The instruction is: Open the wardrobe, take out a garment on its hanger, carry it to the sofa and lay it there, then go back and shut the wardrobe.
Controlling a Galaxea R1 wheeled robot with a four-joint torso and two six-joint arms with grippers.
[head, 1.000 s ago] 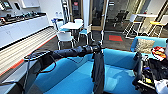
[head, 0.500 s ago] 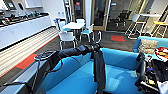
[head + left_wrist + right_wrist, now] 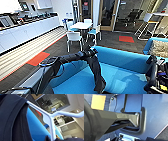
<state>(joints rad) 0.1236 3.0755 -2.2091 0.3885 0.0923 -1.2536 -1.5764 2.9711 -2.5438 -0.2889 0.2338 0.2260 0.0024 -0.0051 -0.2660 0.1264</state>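
Black garment (image 3: 96, 71) on white hanger (image 3: 50, 117), held out over the blue sofa (image 3: 125, 61).

Left gripper (image 3: 90, 53) at the end of the outstretched arm, closed on the hanger top; shirt hanging slack above the seat cushion. Right gripper: fingers' state cannot be told. Beyond the sofa back: dark carpet with red patches (image 3: 126, 39), white table (image 3: 81, 25) with chairs (image 3: 74, 37), long white bench (image 3: 30, 30) along the left wall, glazed doors behind.

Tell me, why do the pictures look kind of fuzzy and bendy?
Head view: the wide lens bends the counter, and the garment over the sofa is soft-edged. Left wrist view: the hanger is close and blurry. Right wrist view: close and blurry, bright glare on the gripper's metal.
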